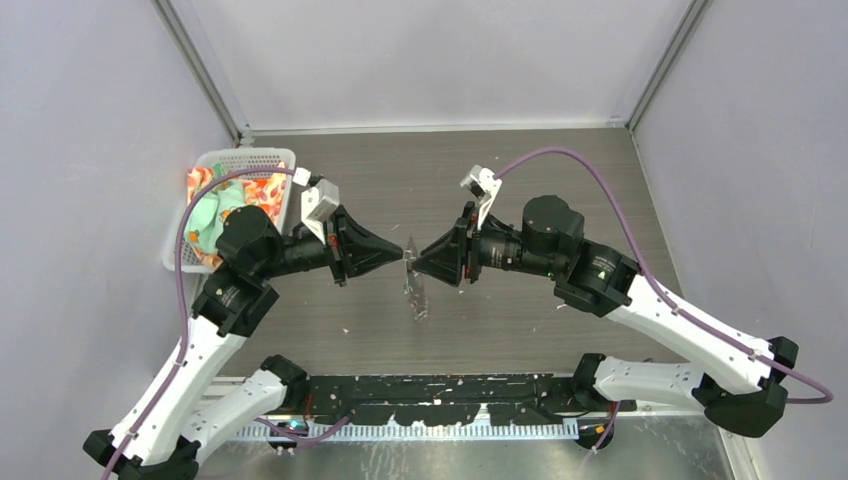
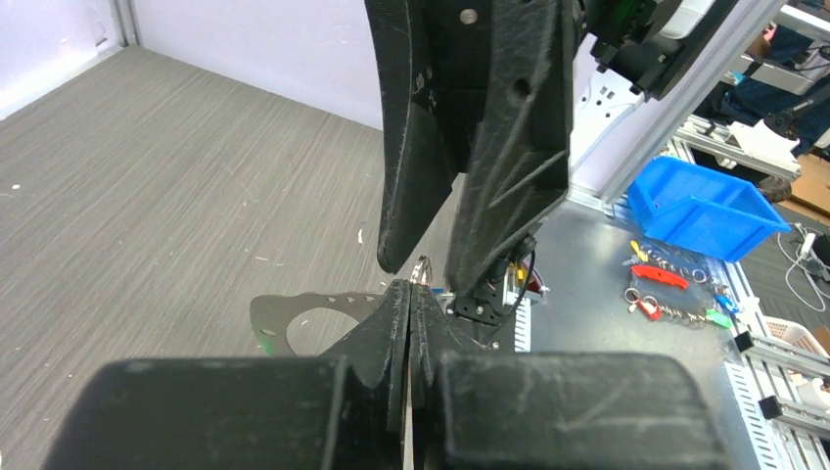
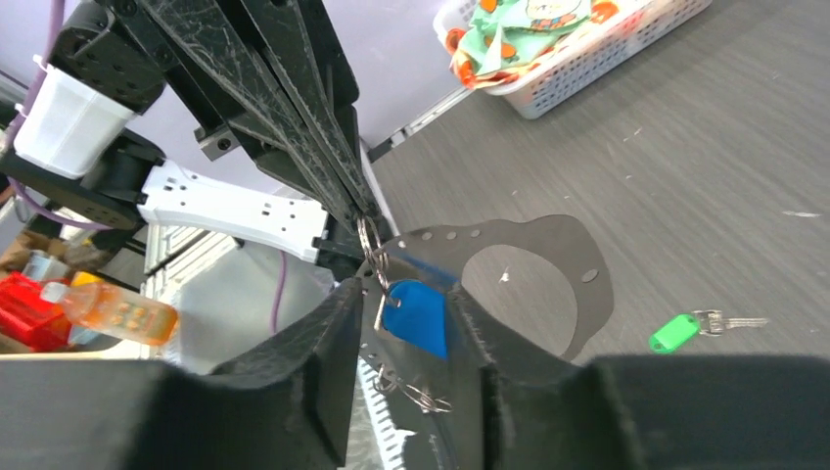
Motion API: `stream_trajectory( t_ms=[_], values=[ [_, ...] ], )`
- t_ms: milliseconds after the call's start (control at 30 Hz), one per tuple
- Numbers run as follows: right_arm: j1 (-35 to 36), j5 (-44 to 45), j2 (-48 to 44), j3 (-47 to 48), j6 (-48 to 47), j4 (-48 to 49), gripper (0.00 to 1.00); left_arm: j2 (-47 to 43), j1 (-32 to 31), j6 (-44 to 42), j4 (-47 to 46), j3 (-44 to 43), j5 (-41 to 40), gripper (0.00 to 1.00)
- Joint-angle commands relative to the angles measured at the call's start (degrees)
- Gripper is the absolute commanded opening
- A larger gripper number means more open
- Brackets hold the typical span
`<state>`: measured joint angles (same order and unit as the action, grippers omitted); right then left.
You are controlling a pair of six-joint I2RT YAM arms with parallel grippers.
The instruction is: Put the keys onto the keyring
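My left gripper [image 1: 400, 258] is shut on the keyring [image 3: 370, 240], a small silver wire ring that sticks out of its tips [image 2: 423, 265] above the table's middle. The blue-headed key [image 3: 419, 318] hangs from that ring, with more wire rings [image 3: 416, 394] dangling below it. My right gripper [image 3: 403, 294] faces the left one tip to tip. Its jaws stand apart on either side of the blue head. The green-headed key [image 3: 673, 333] hangs in the air with the bundle. In the top view the hanging bundle [image 1: 415, 295] shows below the two tips.
A flat grey plate with holes [image 3: 577, 257] hangs in the air between the grippers. A white basket [image 1: 240, 158] of coloured cloth stands at the far left. Past the near edge are a blue bin [image 2: 700, 206], loose key tags [image 2: 666, 284] and an orange bottle [image 3: 108, 308].
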<state>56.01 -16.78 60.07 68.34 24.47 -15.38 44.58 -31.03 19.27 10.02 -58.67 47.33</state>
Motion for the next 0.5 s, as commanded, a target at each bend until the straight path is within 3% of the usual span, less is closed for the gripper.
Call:
stream_trajectory(
  t_ms=[0,67,167,467],
  values=[
    [-0.21,4.25,-3.71,0.21,-0.95,-1.25,0.5,-0.99,-0.18,1.3,-2.76,-0.16,-3.78,0.0],
    [-0.28,7.26,-5.44,0.22,-2.21,-3.08,0.65,-0.78,-0.18,2.0,-2.25,-0.44,-6.51,0.0],
    [-0.22,10.28,-7.13,-0.35,-5.37,-5.41,0.98,0.06,-0.17,2.44,-1.35,-1.49,-11.52,0.0],
    [3.44,23.84,-4.91,-4.75,-10.09,-4.74,1.0,4.03,-0.17,0.03,2.39,-6.03,-27.57,0.0]
  ],
)
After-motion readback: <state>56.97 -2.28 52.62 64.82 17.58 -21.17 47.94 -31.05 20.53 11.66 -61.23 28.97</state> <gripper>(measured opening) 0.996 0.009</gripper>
